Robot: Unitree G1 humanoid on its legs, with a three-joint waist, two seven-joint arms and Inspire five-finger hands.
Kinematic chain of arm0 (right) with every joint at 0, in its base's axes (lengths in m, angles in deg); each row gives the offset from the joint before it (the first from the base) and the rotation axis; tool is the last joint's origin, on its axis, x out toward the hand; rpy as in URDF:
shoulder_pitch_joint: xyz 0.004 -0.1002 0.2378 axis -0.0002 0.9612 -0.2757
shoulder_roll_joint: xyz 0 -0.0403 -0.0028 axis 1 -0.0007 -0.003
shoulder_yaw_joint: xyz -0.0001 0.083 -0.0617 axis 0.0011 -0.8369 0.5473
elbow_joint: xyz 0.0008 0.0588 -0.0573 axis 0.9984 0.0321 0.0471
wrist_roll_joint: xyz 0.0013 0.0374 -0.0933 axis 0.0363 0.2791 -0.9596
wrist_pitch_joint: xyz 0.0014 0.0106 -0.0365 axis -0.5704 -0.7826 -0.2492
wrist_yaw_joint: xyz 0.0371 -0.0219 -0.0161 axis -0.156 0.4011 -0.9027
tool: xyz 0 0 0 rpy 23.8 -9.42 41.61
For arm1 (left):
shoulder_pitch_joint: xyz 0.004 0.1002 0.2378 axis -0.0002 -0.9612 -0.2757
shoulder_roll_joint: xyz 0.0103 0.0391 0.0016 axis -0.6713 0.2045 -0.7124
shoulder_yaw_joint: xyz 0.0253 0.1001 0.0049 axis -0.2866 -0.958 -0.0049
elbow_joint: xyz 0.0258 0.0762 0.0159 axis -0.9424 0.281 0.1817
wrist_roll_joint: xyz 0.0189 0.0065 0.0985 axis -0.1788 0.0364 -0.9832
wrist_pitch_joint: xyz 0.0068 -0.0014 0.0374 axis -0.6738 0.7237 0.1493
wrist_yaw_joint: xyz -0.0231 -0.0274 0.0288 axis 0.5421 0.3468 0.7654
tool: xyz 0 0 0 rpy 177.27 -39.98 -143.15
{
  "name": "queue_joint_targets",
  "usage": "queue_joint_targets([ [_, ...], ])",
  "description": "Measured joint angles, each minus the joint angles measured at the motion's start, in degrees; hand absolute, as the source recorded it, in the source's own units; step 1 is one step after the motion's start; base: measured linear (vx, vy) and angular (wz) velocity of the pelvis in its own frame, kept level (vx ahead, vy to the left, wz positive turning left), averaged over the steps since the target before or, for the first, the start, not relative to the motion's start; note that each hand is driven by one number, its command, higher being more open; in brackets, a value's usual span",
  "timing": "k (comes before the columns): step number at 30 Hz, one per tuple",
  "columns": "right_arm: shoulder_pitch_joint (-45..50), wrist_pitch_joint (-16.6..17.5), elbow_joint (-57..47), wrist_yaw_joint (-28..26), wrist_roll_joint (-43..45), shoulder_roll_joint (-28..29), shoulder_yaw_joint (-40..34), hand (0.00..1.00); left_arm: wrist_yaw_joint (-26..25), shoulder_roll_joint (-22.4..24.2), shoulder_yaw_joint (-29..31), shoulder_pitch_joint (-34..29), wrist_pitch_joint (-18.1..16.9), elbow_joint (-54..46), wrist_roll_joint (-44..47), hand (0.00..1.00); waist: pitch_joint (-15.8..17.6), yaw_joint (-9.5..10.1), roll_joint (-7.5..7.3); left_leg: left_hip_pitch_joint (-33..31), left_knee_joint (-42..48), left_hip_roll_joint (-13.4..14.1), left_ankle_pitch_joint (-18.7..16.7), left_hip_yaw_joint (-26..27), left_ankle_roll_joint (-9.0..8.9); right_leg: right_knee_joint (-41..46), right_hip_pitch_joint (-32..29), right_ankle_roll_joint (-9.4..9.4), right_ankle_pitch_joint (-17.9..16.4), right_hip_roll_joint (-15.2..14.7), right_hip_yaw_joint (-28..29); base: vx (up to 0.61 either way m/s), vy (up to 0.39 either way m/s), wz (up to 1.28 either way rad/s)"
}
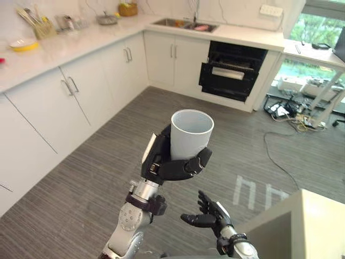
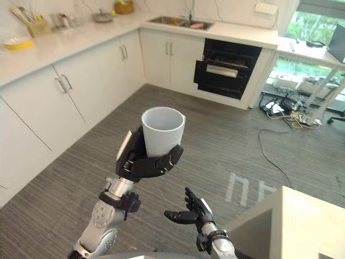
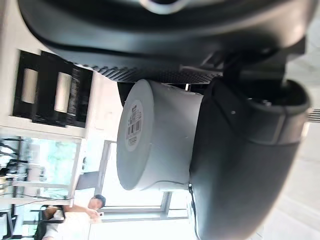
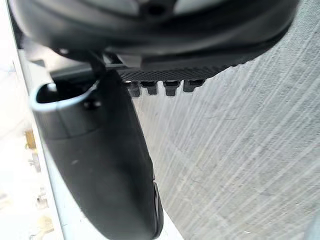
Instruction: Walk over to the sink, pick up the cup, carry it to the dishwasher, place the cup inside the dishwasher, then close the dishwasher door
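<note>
My left hand (image 1: 171,161) is raised in front of me, fingers and thumb curled round a plain white cup (image 1: 191,132) held upright. The left wrist view shows the cup's base and side (image 3: 155,145) with the thumb (image 3: 245,150) wrapped across it. My right hand (image 1: 207,215) hangs lower, below the cup, open with relaxed fingers and holding nothing. The dishwasher (image 1: 233,70) stands across the floor under the counter, black, with its door partly lowered. The sink (image 1: 183,24) is set in the counter to the left of the dishwasher.
White cabinets (image 1: 81,91) run along the left under a counter with a yellow bowl (image 1: 23,45) and utensils. Cables (image 1: 291,121) lie on the floor at the right near desks. A pale box corner (image 1: 302,226) stands at the lower right. A person (image 3: 85,215) shows far off.
</note>
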Motion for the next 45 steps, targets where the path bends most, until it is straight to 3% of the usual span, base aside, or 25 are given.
queue_joint_targets([
  [4, -0.04, 0.00, -1.17, 0.13, 0.05, 0.18, -0.01, 1.00, 0.38, -0.13, 0.01, -0.02, 1.01, -0.01, -0.30, 0.00, -0.19, 0.25, -0.21, 0.65, -4.87, -0.62, 3.04, -1.14, 0.07, -6.54, 1.88, -0.46, 3.84, 1.19, 0.21, 0.02, 0.005, 0.14],
  [11, -0.23, -0.04, -3.04, 0.34, 0.02, 0.49, 0.05, 1.00, 2.92, -0.33, 0.25, -2.50, 0.98, 0.00, 0.84, 0.00, -1.72, 0.32, -0.05, 3.62, -11.54, -1.71, 6.91, -2.18, 0.79, -10.44, 3.97, -0.16, 4.74, 1.87, 0.13, 0.06, -0.031, 0.08],
  [17, -1.01, -0.14, -2.78, 1.05, 0.02, 0.44, -0.17, 1.00, 3.10, -0.31, 0.81, -3.94, 0.62, 1.89, 0.89, 0.00, -1.75, 0.17, -0.02, 5.87, -17.21, -1.18, 10.45, -3.16, -0.98, -11.26, 4.44, 0.50, 5.23, 3.18, -1.13, 0.03, -0.123, 0.06],
  [28, -0.89, -0.56, -0.59, 1.22, -0.01, 0.23, -2.87, 1.00, 4.08, 0.49, 1.51, -4.94, -1.60, 5.64, 0.89, 0.00, -0.91, -1.07, 1.40, 6.10, -17.62, 0.69, 12.31, -7.10, -2.81, -12.56, 6.82, -0.92, 5.44, 4.74, -5.57, -0.02, -0.100, 0.18],
  [30, -0.43, -0.55, -0.59, 1.33, 0.00, 0.42, -3.59, 1.00, 4.49, 0.95, 1.36, -4.92, -1.89, 5.64, 0.87, 0.00, -0.87, -1.01, 1.44, 5.93, -17.65, 0.73, 12.52, -8.25, -3.04, -12.66, 7.24, -1.19, 5.26, 4.78, -6.89, -0.04, -0.047, 0.26],
  [31, -0.68, -0.45, -0.46, 1.34, 0.05, 2.17, -6.72, 1.00, 4.49, 0.68, 1.19, -3.61, -1.64, 5.84, 0.85, 0.00, -0.44, 0.05, 1.45, 4.72, -17.62, 0.79, 13.08, -9.67, -3.23, -14.25, 7.90, -1.36, 5.75, 5.03, -8.81, -0.01, -0.019, 0.10],
  [37, -0.21, -0.35, -0.77, 1.09, 0.04, 2.44, -6.69, 1.00, 4.33, 0.76, 2.00, -3.94, -1.64, 5.86, 0.86, 0.00, -0.35, 0.16, 1.60, 5.29, -17.61, 1.50, 12.76, -7.76, -3.68, -15.38, 7.72, -1.86, 6.38, 5.67, -6.70, 0.00, -0.008, -0.17],
  [41, 2.00, -0.35, -1.56, 1.44, -0.08, 2.44, -6.82, 1.00, 3.77, 1.42, 3.29, -4.82, -1.64, 5.94, 0.83, 0.00, -0.32, -1.25, 1.67, 5.31, -17.63, 2.06, 12.73, -7.62, -3.89, -16.72, 8.36, -2.29, 6.87, 6.28, -7.14, -0.01, -0.053, -0.05],
  [45, 4.56, -0.51, -4.76, 2.32, -1.62, 2.74, -6.87, 1.00, 0.88, 3.80, 7.33, -7.53, -1.62, 8.00, 0.81, 0.00, -0.33, -1.24, 1.68, 5.57, -17.58, 2.71, 12.56, -7.36, -4.58, -17.44, 9.00, -2.45, 7.01, 6.75, -7.74, 0.03, -0.054, -0.02],
])
